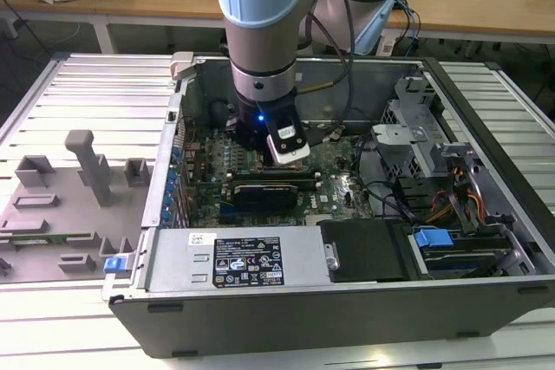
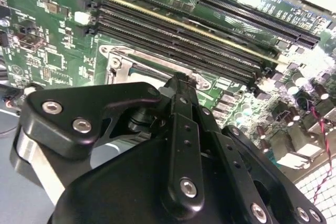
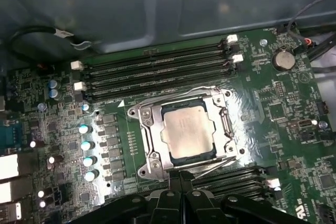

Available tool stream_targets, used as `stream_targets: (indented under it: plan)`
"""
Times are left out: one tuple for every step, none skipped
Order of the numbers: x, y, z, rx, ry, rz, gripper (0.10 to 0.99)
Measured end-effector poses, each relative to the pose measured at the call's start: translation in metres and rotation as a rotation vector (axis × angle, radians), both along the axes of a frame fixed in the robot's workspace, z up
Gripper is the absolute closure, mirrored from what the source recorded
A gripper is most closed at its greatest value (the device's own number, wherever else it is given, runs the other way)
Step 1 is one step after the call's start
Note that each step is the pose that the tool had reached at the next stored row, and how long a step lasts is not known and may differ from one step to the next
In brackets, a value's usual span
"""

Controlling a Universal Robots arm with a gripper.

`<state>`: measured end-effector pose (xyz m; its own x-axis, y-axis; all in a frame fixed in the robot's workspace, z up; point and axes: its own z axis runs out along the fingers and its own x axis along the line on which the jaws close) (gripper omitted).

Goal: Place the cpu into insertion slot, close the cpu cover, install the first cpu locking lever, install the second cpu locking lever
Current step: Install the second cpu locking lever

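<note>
The cpu, a pale silver square, lies flat in the insertion slot on the green board. The cpu cover, a dark-silver frame, lies down around it with the chip showing through its window. Thin wire levers run along the socket's sides. My gripper is shut, its black fingertips pressed together right at the socket's edge by one wire lever; they do not pinch it. In the second wrist view the gripper tips hang over the socket frame. In the exterior view the arm reaches down into the open computer case.
Long black memory slots flank the socket on two sides. A coin battery and upright capacitors stand nearby. The case holds a power supply and drive cage. A grey fixture tray lies at the exterior view's left.
</note>
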<state>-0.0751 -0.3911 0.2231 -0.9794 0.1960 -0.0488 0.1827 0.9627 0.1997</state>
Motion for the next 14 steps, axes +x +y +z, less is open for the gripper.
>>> stream_targets:
  plan:
    - [-0.0005,-0.0011,-0.0008,0.004,-0.0001,0.002,0.98]
    - [-0.0012,-0.0016,-0.0023,0.008,-0.0002,0.006,0.98]
    - [-0.0015,-0.0016,-0.0033,0.009,-0.0004,0.01,0.98]
    - [-0.0016,-0.0017,-0.0042,0.01,-0.0005,0.014,0.98]
    - [-0.0018,-0.0017,-0.005,0.01,-0.0011,0.021,0.98]
    - [-0.0019,-0.0017,-0.0057,0.01,-0.0018,0.028,0.98]
    - [-0.002,-0.0017,-0.007,0.01,-0.0037,0.041,0.98]
    - [-0.0025,-0.0017,-0.008,0.01,-0.0053,0.05,0.98]
    - [-0.0034,-0.0017,-0.0084,0.01,-0.006,0.053,0.98]
    - [-0.0053,-0.0017,-0.0087,0.01,-0.0065,0.055,0.98]
    - [-0.0087,-0.0017,-0.0091,0.011,-0.0074,0.057,0.98]
    - [-0.0118,-0.0017,-0.0097,0.011,-0.0084,0.058,0.98]
    - [-0.0133,-0.0016,-0.0103,0.012,-0.0096,0.059,0.98]
    - [-0.0149,-0.0016,-0.0112,0.013,-0.0109,0.061,0.98]
